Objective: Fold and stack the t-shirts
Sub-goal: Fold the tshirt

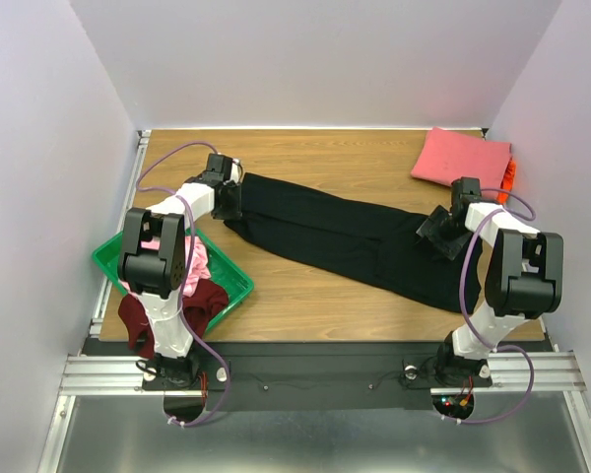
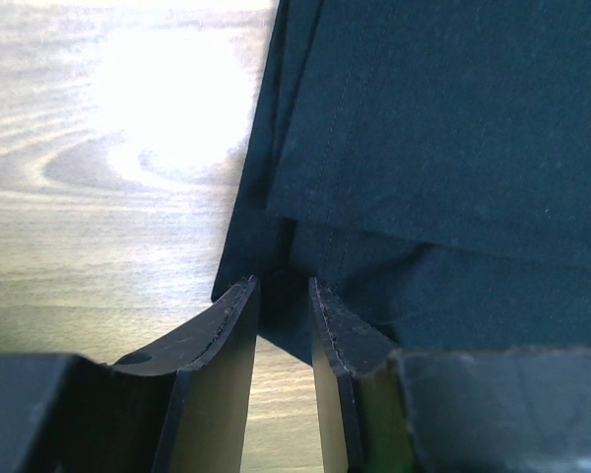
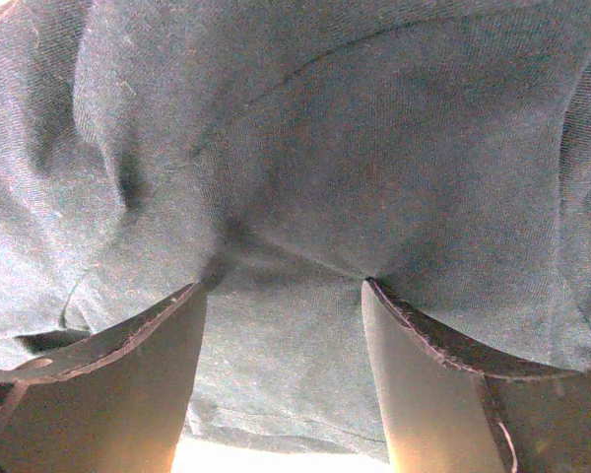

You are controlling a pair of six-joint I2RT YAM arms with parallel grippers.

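Note:
The large black t-shirt (image 1: 345, 236) lies on the table as a long folded strip, running from back left to front right. My left gripper (image 1: 229, 202) is at its left end. In the left wrist view the jaws (image 2: 281, 284) are nearly together, with the shirt's corner (image 2: 276, 261) between the tips. My right gripper (image 1: 435, 235) is low over the shirt's right end. There its jaws (image 3: 279, 286) stand wide apart, with black cloth (image 3: 295, 177) filling the view. A folded coral-pink t-shirt (image 1: 460, 158) lies at the back right on an orange one (image 1: 509, 177).
A green tray (image 1: 231, 286) sits at the front left beside the left arm. It holds a light pink t-shirt (image 1: 193, 268), and a dark maroon t-shirt (image 1: 167, 313) spills over its near rim. Walls close in the table on the left, back and right.

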